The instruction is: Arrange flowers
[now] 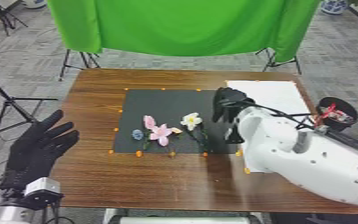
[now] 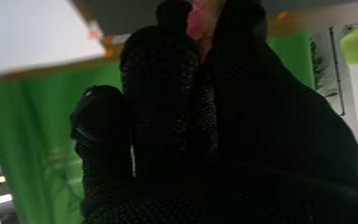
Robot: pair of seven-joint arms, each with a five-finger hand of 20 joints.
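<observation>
At the near left side of the brown wooden counter (image 1: 91, 185), the left robot hand (image 1: 31, 152) is released, its fingers loosely extended. Farther in, the task's flowers lie on a black mat (image 1: 158, 100): a small blue flower (image 1: 137, 134) at the left, a larger pink flower (image 1: 161, 133) just beside it, a smaller pink bloom (image 1: 149, 121) slightly farther back, and a white flower (image 1: 191, 121) to the right. The right robot hand (image 1: 226, 107) is over the mat's right part, near the white flower; it is grasping something pink. In the right wrist view, something pink (image 2: 196, 20) shows against the black glove. Orange dots edge the mat. A white sheet (image 1: 269, 95) lies to its right, with a dark bin (image 1: 342, 125) of red things beyond the counter's right edge. Past the far edge hangs a green curtain (image 1: 184, 25).
</observation>
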